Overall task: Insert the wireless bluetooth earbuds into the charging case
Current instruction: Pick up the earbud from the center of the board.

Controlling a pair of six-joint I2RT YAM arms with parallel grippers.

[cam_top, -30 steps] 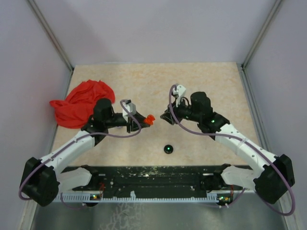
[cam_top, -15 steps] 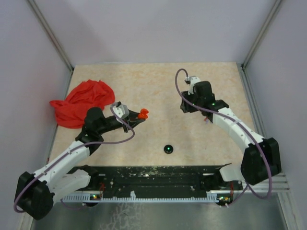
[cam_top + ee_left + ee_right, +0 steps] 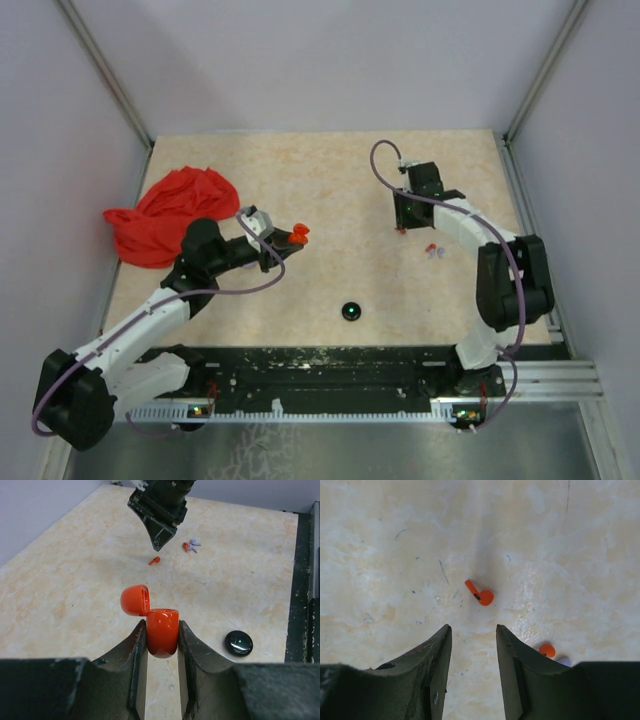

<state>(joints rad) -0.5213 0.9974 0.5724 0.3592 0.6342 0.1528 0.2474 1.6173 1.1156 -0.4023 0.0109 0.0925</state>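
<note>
The left fingers are clamped on the upright orange charging case, its lid hinged open. The right fingers stand apart and empty over one orange earbud lying on the counter. A second orange earbud lies nearby.

Left arm reaches diagonally forward and inward from its base, forearm low; left claw lies nearly level, both fingers clamped on the sides of the orange charging case; right arm folds sharply at the elbow, forearm stretched far inward; right claw points down at a slant, fingers parted, empty.
</note>
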